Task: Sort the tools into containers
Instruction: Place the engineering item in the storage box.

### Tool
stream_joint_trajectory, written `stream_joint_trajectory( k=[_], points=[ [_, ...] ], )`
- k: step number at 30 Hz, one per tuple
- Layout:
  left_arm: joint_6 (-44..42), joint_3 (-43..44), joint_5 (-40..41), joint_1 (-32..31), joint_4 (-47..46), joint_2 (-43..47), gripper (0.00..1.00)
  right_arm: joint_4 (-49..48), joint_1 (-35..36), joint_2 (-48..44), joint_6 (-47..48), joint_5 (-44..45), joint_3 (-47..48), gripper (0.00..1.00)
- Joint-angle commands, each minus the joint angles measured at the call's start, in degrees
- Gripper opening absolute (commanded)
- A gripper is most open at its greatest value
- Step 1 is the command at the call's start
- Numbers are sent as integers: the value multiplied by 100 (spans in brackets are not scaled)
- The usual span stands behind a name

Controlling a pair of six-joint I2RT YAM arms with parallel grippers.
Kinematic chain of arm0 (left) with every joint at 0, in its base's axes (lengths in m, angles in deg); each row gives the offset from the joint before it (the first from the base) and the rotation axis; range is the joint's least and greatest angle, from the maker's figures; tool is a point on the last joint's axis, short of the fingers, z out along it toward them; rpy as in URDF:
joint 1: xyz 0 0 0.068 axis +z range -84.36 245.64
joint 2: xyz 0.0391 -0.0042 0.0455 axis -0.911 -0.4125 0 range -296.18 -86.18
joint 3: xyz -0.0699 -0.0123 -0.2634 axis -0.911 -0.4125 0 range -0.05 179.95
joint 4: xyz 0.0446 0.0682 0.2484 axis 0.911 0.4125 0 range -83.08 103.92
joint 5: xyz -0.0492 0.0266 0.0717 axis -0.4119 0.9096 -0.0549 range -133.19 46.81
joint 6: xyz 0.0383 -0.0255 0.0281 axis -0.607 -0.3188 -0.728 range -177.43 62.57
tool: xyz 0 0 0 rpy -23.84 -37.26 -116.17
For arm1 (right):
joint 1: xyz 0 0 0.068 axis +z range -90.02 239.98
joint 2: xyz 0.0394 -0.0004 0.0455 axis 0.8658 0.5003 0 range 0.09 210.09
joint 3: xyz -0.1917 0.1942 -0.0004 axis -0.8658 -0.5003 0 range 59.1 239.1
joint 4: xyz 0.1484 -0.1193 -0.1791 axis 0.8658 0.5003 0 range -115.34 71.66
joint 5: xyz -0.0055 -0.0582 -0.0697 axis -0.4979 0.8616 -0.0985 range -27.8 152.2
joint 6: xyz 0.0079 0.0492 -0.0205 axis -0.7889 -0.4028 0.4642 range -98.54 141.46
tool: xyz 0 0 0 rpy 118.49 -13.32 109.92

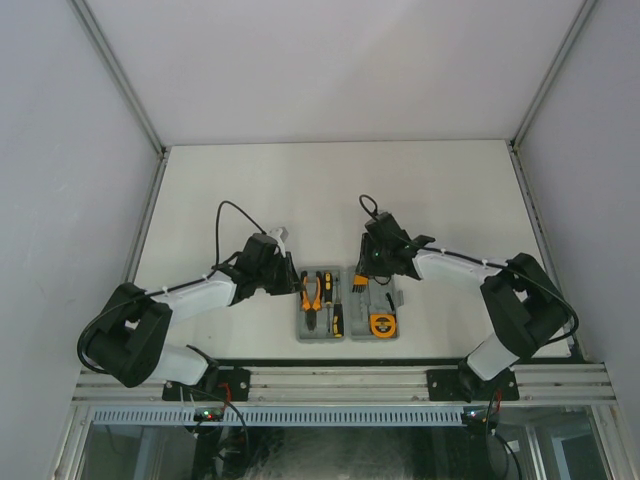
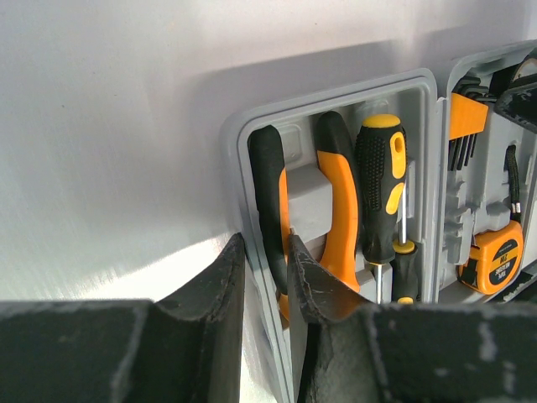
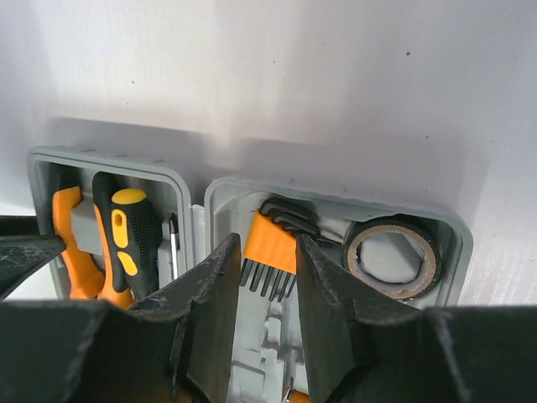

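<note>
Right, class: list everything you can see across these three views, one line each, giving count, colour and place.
tool case: one, grey, lying open mid-table between the arms
pliers: one pair, orange and black handles, case's left half
screwdrivers: two, black and yellow, left half beside the pliers
hex key set: one, black keys in an orange holder, right half
tape roll: one, black, right half beside the hex key set
tape measure: one, orange, near end of the right half
table: one, white, under everything
left arm: one, black and white, left of the case; jaws straddle its left wall
right arm: one, black and white, right of the case; jaws either side of the hex key set
</note>
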Motion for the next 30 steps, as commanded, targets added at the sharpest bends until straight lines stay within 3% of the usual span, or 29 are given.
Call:
stream_joint_trajectory(
  k=[1, 30],
  points=[
    [-144, 84, 101, 32, 315, -31, 18, 193, 109, 155, 194, 262, 339, 32],
    [-122, 84, 93, 28, 317, -45, 18, 10, 125, 646, 1281, -1420, 573, 31]
  ],
)
